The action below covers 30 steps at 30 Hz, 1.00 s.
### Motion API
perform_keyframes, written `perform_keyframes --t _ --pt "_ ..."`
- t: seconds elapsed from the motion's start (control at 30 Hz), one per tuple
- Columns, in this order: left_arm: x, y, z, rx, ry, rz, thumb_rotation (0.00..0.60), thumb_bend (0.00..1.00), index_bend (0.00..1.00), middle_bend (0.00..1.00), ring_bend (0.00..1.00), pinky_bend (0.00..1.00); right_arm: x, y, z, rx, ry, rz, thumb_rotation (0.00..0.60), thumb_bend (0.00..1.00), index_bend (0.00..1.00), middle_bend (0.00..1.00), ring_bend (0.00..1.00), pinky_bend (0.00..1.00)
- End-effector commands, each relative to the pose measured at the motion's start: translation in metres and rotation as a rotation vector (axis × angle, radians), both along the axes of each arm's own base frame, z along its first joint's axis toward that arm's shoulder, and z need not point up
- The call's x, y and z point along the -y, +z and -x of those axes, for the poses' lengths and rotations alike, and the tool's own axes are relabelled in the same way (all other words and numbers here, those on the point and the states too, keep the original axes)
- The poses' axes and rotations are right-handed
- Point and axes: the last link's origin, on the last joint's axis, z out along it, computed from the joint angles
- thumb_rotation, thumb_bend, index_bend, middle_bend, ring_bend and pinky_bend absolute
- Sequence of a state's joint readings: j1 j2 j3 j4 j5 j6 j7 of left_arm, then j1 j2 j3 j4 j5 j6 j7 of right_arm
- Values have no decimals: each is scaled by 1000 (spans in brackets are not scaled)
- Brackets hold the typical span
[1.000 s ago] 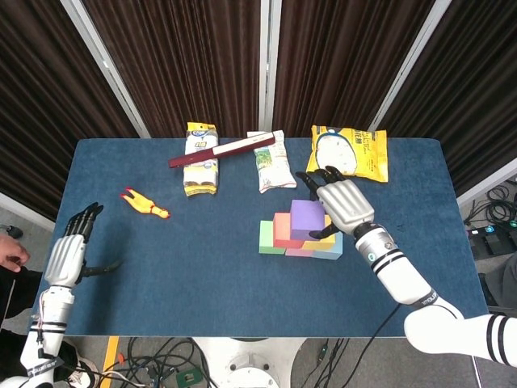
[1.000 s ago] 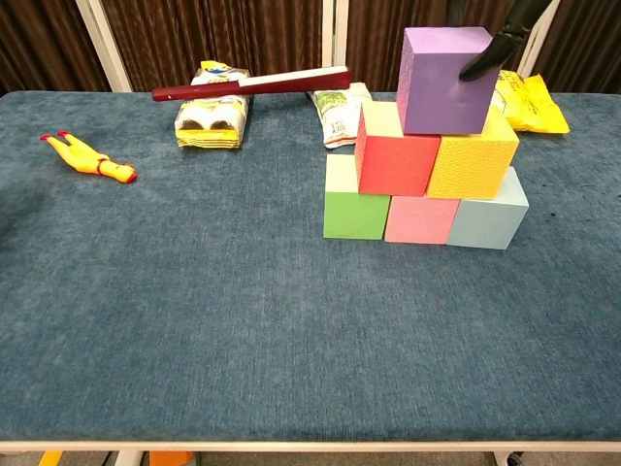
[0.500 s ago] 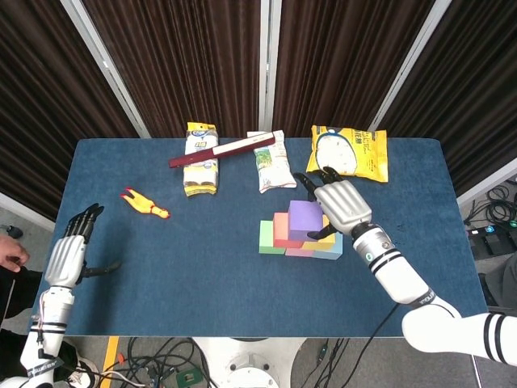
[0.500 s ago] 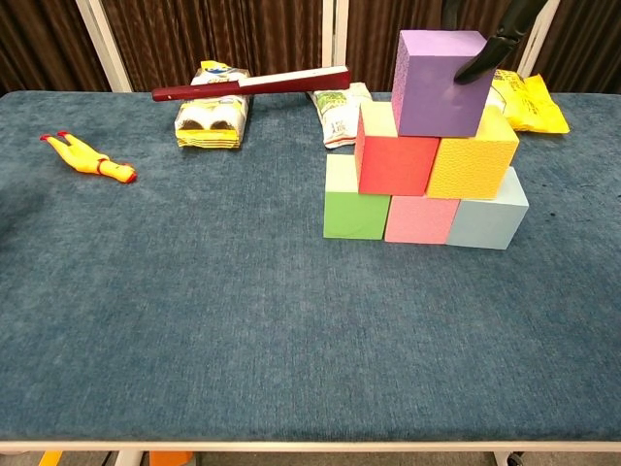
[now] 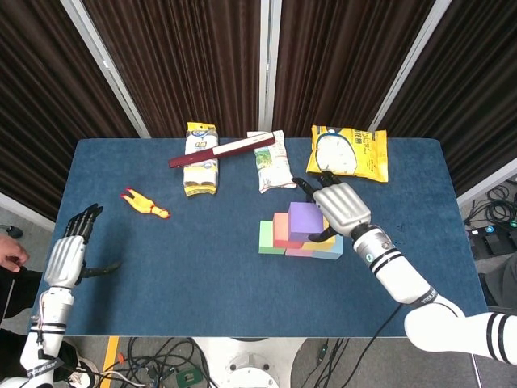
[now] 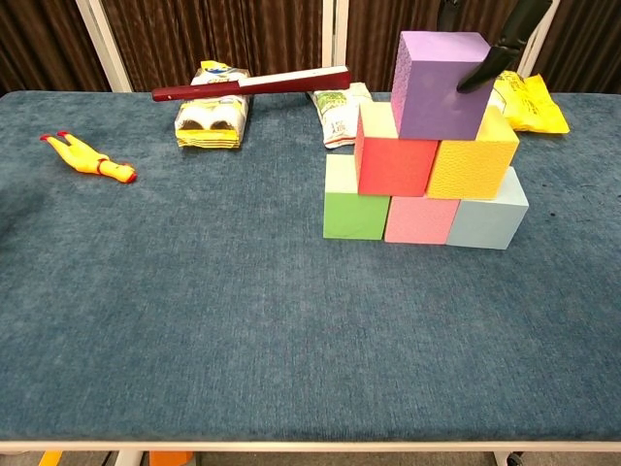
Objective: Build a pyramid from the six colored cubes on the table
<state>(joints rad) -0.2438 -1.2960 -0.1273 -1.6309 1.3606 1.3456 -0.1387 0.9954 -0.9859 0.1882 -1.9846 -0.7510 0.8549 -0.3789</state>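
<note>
Here your right hand (image 5: 339,208) rests over the purple cube (image 6: 439,83), its fingers open around it: the dark fingers reach past the cube's far side in the head view, and one dark fingertip (image 6: 482,72) lies on the cube's front face in the chest view.

The purple cube sits flat on top of the red cube (image 6: 398,150) and the yellow cube (image 6: 473,157). Those two stand side by side, touching, on a bottom row of the green cube (image 6: 353,205), the pink cube (image 6: 421,218) and the light blue cube (image 6: 488,217).

Your left hand (image 5: 71,251) hangs at the near left edge of the blue table (image 5: 194,267), well apart from the pyramid, fingers spread and holding nothing.

Beyond the pyramid lie a yellow bag (image 5: 349,151) and a small white and green packet (image 5: 271,159). Left of these lies a yellow and white packet (image 5: 201,159) with a dark red stick (image 5: 220,151) resting across it. A rubber chicken (image 5: 145,204) lies far to the pyramid's left.
</note>
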Motion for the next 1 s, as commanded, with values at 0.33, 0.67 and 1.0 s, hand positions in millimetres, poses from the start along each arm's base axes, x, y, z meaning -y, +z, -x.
perform_keyframes --t 0.33,0.67,1.0 --pt "0 1 -1 4 -5 -5 600 75 38 22 0 14 -2 4 -2 28 6 9 600 0 0 35 0 0" --pt "1 1 -6 -2 -17 0 600 76 38 22 0 15 -22 28 11 59 2 11 600 0 0 0 0 0" --pt "13 3 -6 -42 -34 -5 600 72 38 22 0 14 -82 89 103 51 -54 298 600 0 0 0 0 0"
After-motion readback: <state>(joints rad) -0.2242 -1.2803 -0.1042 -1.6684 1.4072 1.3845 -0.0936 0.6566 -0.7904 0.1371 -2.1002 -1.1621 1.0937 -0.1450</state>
